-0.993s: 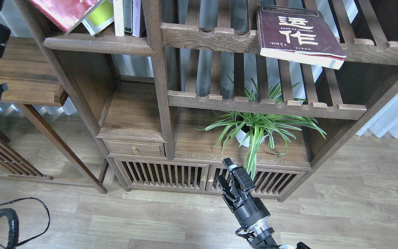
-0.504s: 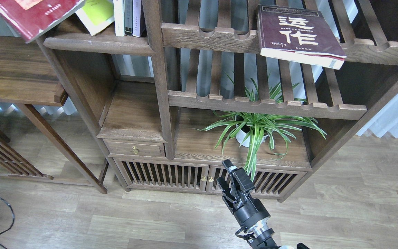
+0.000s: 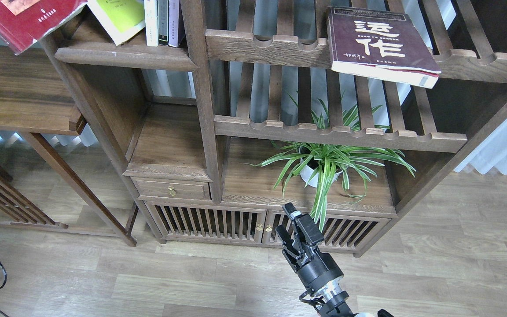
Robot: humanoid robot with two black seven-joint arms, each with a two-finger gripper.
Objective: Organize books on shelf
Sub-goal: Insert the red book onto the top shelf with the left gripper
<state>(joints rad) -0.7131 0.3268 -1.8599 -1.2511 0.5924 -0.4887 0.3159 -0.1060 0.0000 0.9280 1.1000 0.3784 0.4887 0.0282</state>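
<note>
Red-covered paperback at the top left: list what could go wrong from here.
1. The red-covered paperback with yellow title juts tilted past the left end of the dark-brown wooden shelf board; it may drop.
2. The thick maroon book with big white characters overhangs the notched slatted rack rail; a bump could tip it off.
3. The yellow-green paperback leans loosely and could slide.

Red book (image 3: 24,20), yellow-green book (image 3: 119,17) cut off by top edge; left arm unseen.

Potted spider plant (image 3: 324,165) beneath slatted racks (image 3: 337,134); drawer (image 3: 172,190) left of it
</note>
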